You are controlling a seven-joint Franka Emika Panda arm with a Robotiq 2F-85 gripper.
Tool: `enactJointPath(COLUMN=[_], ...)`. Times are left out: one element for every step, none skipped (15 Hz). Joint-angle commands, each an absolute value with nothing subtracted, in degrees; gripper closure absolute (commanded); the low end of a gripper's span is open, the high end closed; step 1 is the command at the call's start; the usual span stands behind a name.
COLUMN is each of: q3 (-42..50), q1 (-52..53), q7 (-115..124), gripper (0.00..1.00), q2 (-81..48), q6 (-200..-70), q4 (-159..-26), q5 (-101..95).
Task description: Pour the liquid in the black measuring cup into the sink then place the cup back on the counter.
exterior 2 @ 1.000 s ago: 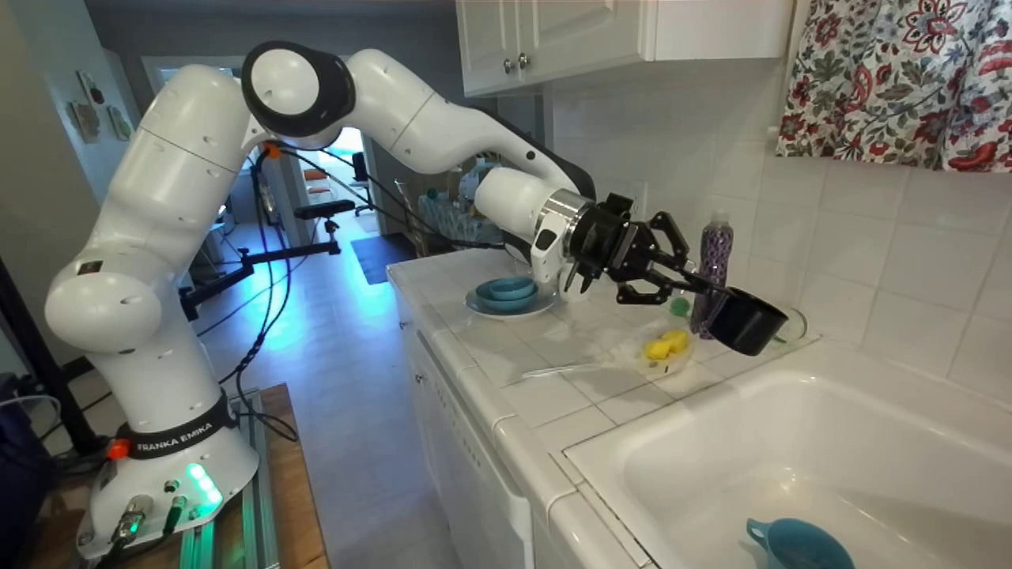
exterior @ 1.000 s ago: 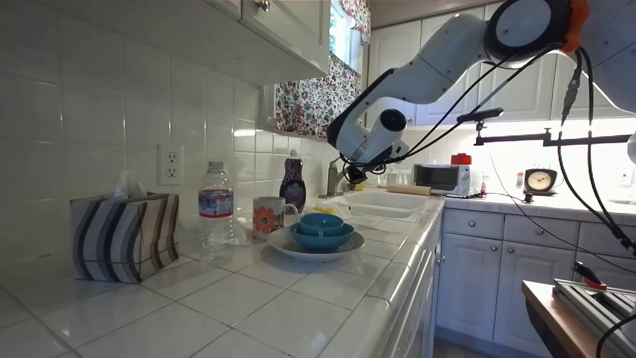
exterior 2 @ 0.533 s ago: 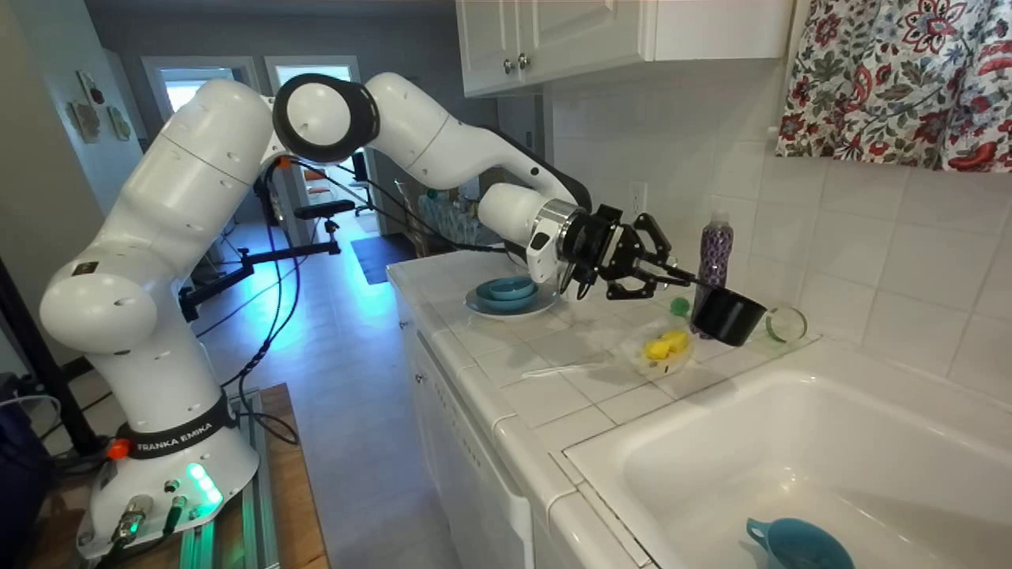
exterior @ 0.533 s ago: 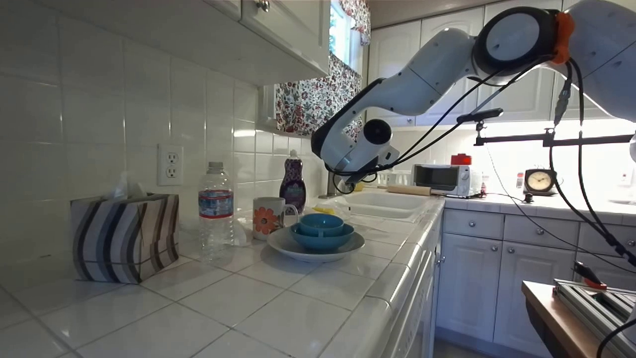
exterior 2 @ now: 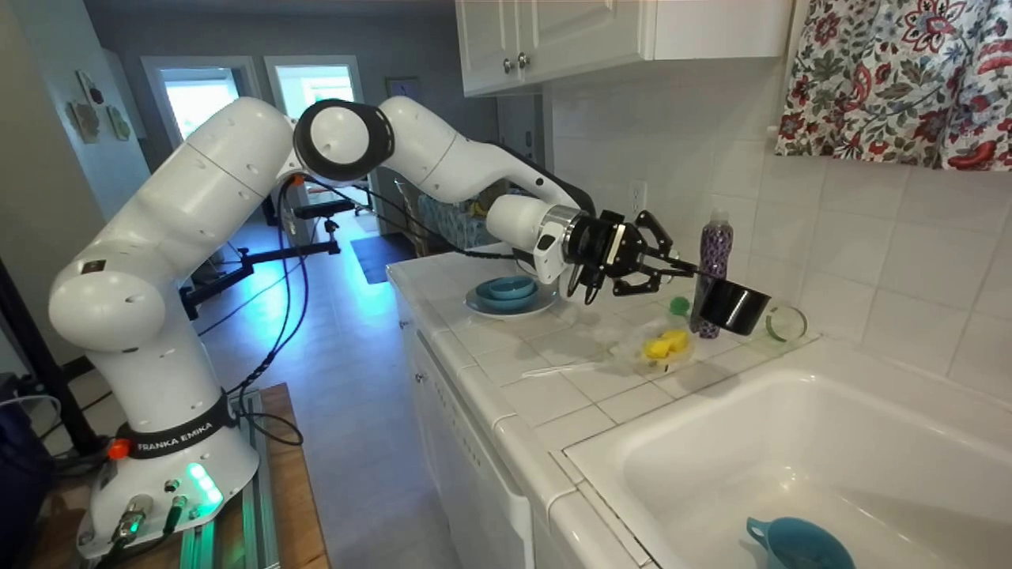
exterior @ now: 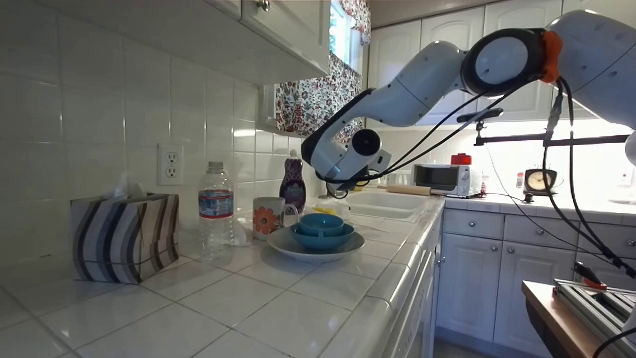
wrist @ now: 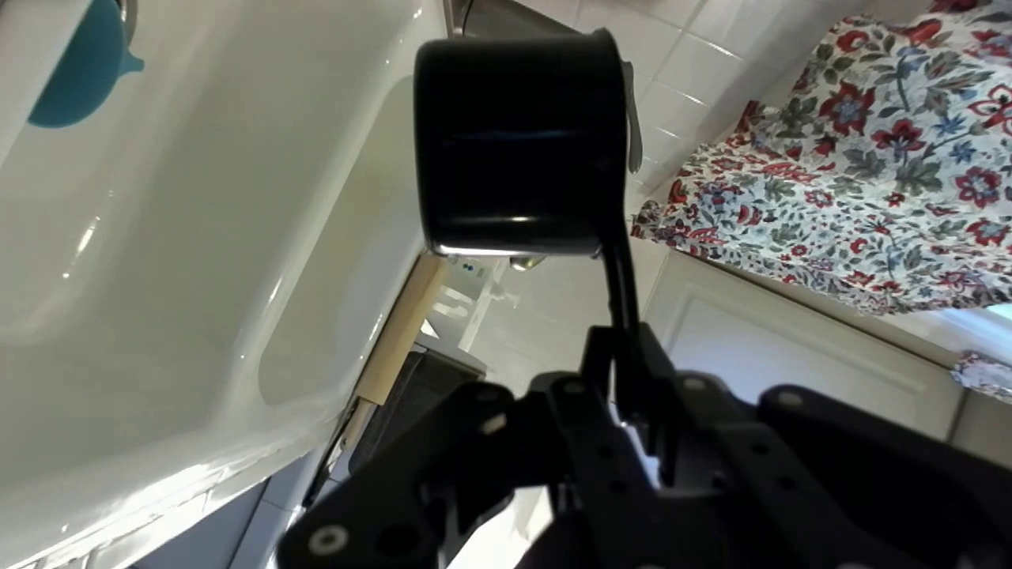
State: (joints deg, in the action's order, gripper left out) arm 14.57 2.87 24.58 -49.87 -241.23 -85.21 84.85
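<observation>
My claw (wrist: 624,348) has the handle (wrist: 620,276) of the black cup (wrist: 518,150) pinched, a thin stretch of it showing before the cup. The cup is in the air, leaning a little toward the sink (exterior 2: 885,419). Its inside is hidden, so I cannot tell whether any liquid is left. It hangs at the border of the sink and the counter (exterior 2: 545,395); over which, I cannot say.

I take my step to be bringing the cup level and setting it down. First I should be sure it has drained over the sink. Then a slow wrist turn: the weight sits far out on a slim handle, so a jerk could swivel it in my hold.

In an exterior view the soap bottle (exterior 2: 715,253) stands behind the cup, the gap unclear, and a glass ring (exterior 2: 787,324) and some yellow stuff (exterior 2: 668,345) lie near. Bare tile toward the counter's front looks the safer landing. I should let go only once the base rests flat.
</observation>
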Motion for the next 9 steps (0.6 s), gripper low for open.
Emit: enactJointPath(q3=[17.98, 14.33, 10.15, 9.98, 9.8, 9.72, 9.7, 10.01, 10.2], q1=[4.84, 2.93, -0.33, -0.31, -0.22, -0.21, -0.21, -0.26, -0.2], q7=[26.22, 27.39, 25.07, 25.51, 25.73, 25.78, 25.78, 26.55, 27.32], gripper=[0.98, 0.98, 0.91, 0.91, 0.91, 0.91, 0.91, 0.98, 0.98], q2=[-53.65, -52.1, -50.83, -50.92, -50.93, -50.94, -50.94, -51.65, -52.41], q6=[-241.82, -241.35, -243.54, -243.37, -243.36, -243.35, -243.35, -244.16, -244.62], q4=[-80.11, -80.94, -82.74, -82.51, -82.34, -82.17, -82.0, -81.17, -80.61], q5=[86.91, 84.88, 82.13, 82.12, 82.13, 82.14, 82.13, 82.09, 82.34])
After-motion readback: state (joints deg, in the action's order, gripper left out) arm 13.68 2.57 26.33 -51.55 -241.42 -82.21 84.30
